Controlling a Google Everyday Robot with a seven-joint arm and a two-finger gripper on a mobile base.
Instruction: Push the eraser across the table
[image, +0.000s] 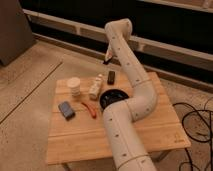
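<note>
Eraser (111, 76) is seen lying on the counter (155, 135) near its far edge, just below the gripper (106, 60) in the view and apart from it; whether the gripper is spread or pressed together cannot be told. Below and left of the gripper are placed a white bottle (95, 86) just beside the eraser, a pale cup (74, 86), a red tool (90, 109) and a blue-grey pad (66, 109). A black bowl (109, 98) is partly hidden by the arm (131, 75)

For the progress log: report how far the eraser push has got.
Done: nothing visibly; the eraser lies near the table's far edge, beside a white bottle. In hand: the gripper hangs well above and behind the eraser, apparently not touching it. Left: lowering to the eraser and pushing it across the table.
</note>
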